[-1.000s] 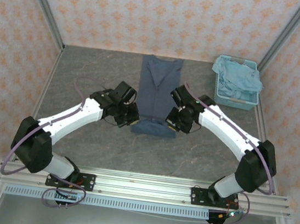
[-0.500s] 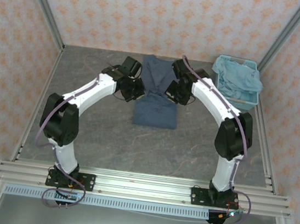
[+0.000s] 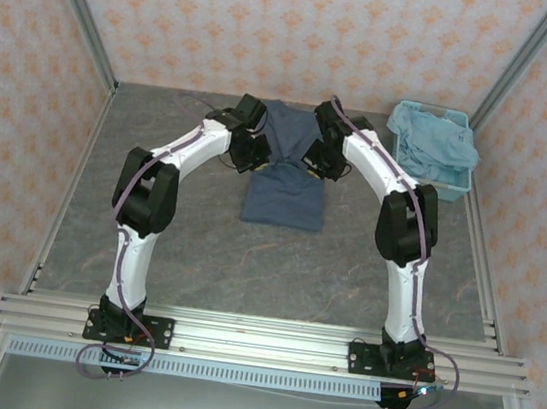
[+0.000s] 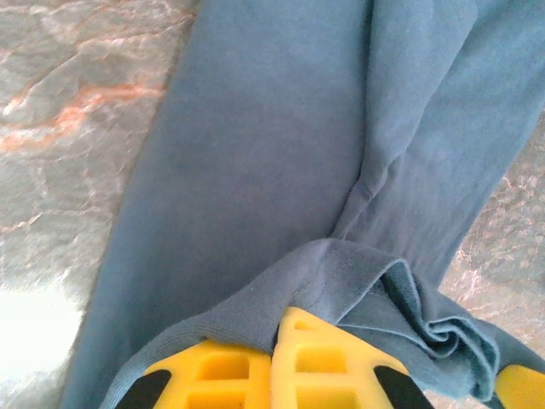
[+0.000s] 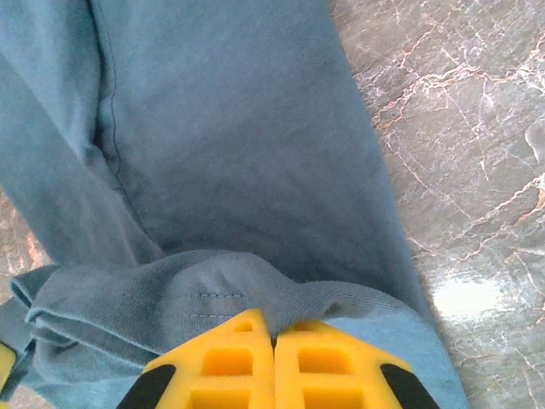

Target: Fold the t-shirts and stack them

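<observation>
Left gripper: yellow fingers pressed tight together with a bunched edge of the dark slate-blue t-shirt pinched at the tips, so it's clamped on the cloth. Right gripper, same deal: fingers together, with a rolled fold of that same shirt caught between them.

From the top camera, the two sit on either side of the shirt, roughly midway along it. The left one is at its left edge and the right one at its right edge, with both arms stretched far out. The rest of the shirt lies spread on the grey marbled table, centre-back, running from the back wall toward the arms.

The pale sky-blue t-shirt is crumpled up in the light blue plastic basket at the back right corner, well apart from the dark one.
</observation>
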Robot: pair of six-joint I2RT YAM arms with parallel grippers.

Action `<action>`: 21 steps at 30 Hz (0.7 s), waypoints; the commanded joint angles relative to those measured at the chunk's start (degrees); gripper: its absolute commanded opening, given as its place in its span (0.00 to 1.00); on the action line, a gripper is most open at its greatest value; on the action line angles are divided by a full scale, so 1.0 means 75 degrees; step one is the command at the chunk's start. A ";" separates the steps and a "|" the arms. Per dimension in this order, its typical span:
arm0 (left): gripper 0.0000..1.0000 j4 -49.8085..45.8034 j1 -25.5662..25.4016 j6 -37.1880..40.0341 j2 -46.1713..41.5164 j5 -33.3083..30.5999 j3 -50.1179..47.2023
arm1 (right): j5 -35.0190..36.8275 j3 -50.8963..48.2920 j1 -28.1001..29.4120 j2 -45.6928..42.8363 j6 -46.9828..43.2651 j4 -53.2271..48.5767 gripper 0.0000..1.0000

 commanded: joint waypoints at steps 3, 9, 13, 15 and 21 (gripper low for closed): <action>0.00 -0.0420 0.0165 0.0323 0.0544 0.0041 0.0905 | 0.0462 0.0404 -0.0121 0.0387 0.0160 -0.0330 0.00; 0.20 -0.0338 0.0351 0.0489 0.1054 0.0217 0.1387 | 0.0450 0.1087 -0.0329 0.0975 0.0022 -0.0313 0.14; 0.55 -0.0428 0.0412 0.0747 0.0684 -0.0124 0.1605 | 0.0470 0.1498 -0.0565 0.0928 -0.0141 -0.0380 0.42; 0.62 -0.0431 0.0413 0.0839 0.0204 -0.0437 0.1401 | 0.0575 0.1573 -0.0649 0.0726 -0.0212 -0.0461 0.50; 0.61 0.0250 0.0358 0.0264 -0.1876 -0.0697 -0.1398 | 0.0486 0.0028 -0.0624 -0.0585 -0.0332 -0.0177 0.55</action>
